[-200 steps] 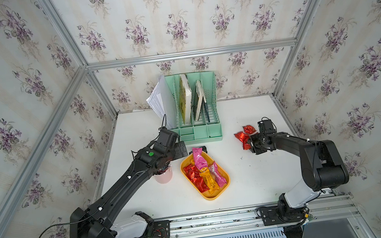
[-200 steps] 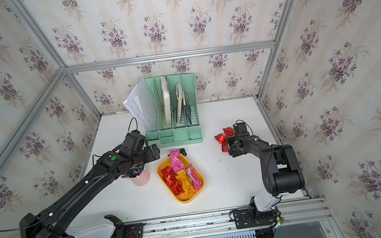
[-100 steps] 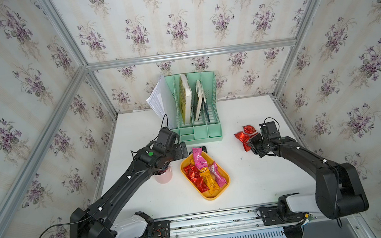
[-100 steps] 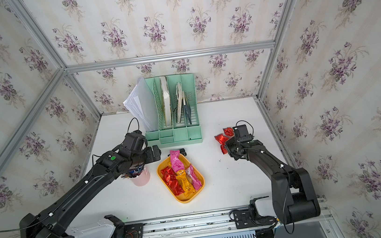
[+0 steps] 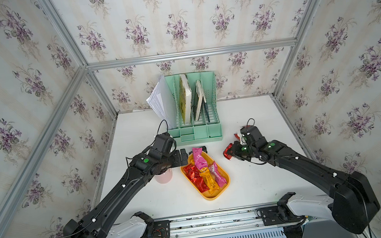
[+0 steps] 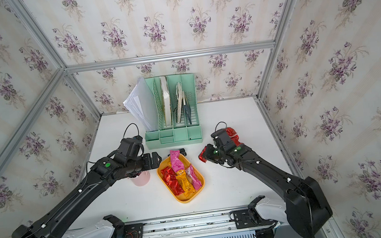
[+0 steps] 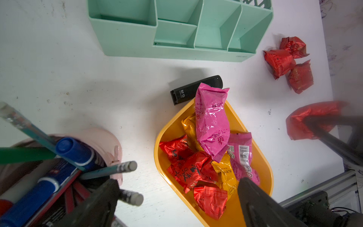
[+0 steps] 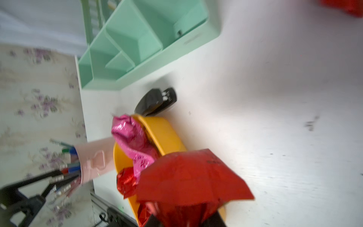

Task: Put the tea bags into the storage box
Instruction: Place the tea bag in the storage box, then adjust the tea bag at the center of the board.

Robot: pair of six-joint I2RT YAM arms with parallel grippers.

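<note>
Black left arm (image 5: 129, 187) extended low, reaching forward and inward, wrist tilted steeply down. Its black parallel-jaw left gripper (image 5: 183, 156) has jaws spread wide, nothing between them. Black right arm (image 5: 299, 163) also extended forward and inward, wrist turned toward the left arm. The right gripper (image 5: 235, 151) is clamped on a crinkly red foil tea bag (image 5: 227, 152).

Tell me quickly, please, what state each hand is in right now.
Left hand: open, holding nothing.
Right hand: closed on a red tea bag.
</note>
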